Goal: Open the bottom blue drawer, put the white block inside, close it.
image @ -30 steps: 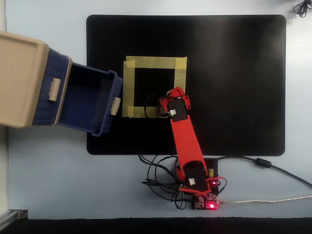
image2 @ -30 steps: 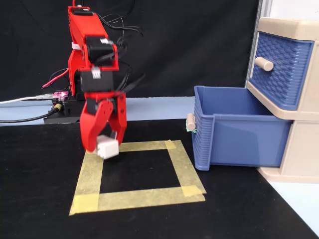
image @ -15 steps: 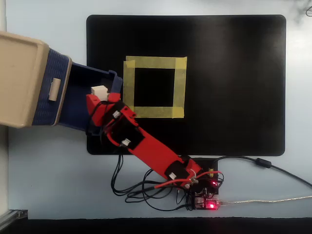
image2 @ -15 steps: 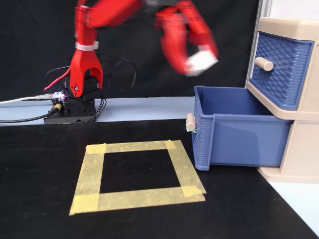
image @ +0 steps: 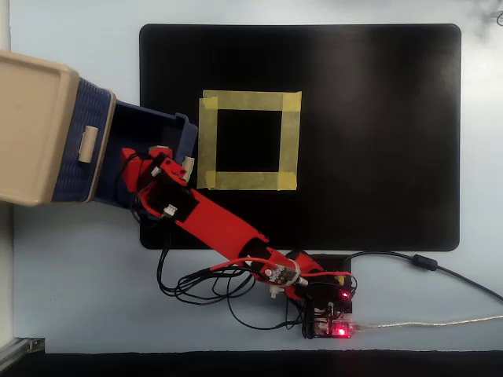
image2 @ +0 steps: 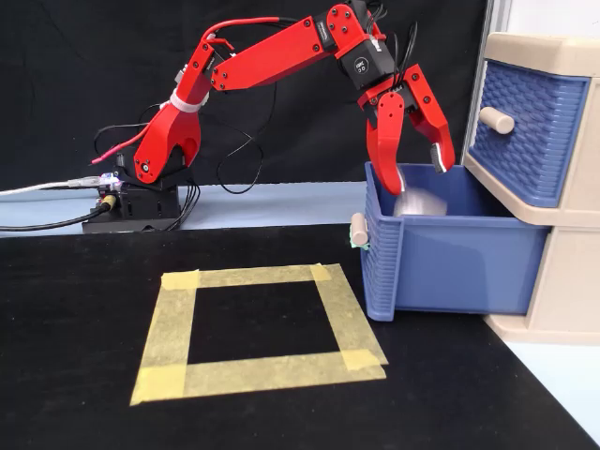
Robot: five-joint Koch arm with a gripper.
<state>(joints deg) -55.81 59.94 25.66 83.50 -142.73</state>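
The bottom blue drawer (image2: pixel 450 258) is pulled out of the beige cabinet (image2: pixel 553 47), with its beige tab handle (image2: pixel 357 230) facing the tape square. It also shows in the overhead view (image: pixel 157 122). My red gripper (image2: pixel 414 176) hangs open just above the drawer's open top, jaws pointing down. A blurred white shape (image2: pixel 419 202), seemingly the white block, shows inside the drawer right below the jaws and is not held. In the overhead view the gripper (image: pixel 140 163) covers the drawer's inside and hides the block.
The upper blue drawer (image2: pixel 525 131) is shut. A yellow tape square (image2: pixel 253 277) lies on the black mat (image: pixel 377 141) beside the drawer front. The arm's base, controller board (image: pixel 330 318) and cables sit at the mat's edge.
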